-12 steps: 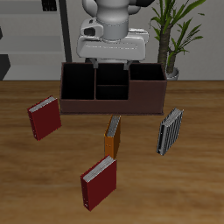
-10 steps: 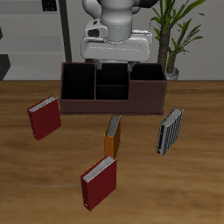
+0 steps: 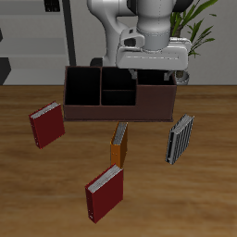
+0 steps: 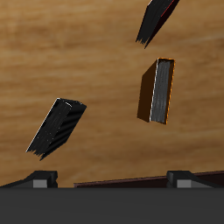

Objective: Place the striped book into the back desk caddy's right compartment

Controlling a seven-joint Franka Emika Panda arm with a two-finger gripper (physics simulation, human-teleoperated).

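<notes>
The striped book (image 3: pixel 180 138) stands tilted on the table in front of the back desk caddy (image 3: pixel 118 109); it also shows in the wrist view (image 4: pixel 57 127). The caddy's right compartment (image 3: pixel 159 83) is the tall brown-walled end section nearest that book. My gripper (image 3: pixel 153 74) hangs above this section, open and empty, well above and behind the book. In the wrist view my gripper (image 4: pixel 109 181) has its fingertips (image 4: pixel 35 180) wide apart, with the caddy's rim (image 4: pixel 122 184) between them.
An orange book (image 3: pixel 118 143) stands in front of the caddy's middle and shows in the wrist view (image 4: pixel 157 90). Two red books stand on the table, one (image 3: pixel 46 125) beside the caddy's other end, one (image 3: pixel 105 192) near the front edge. A potted plant (image 3: pixel 190 37) stands behind the caddy.
My arm has swung sideways from above the caddy's middle sections to above its wide end section, toward the plant. The books have not moved.
</notes>
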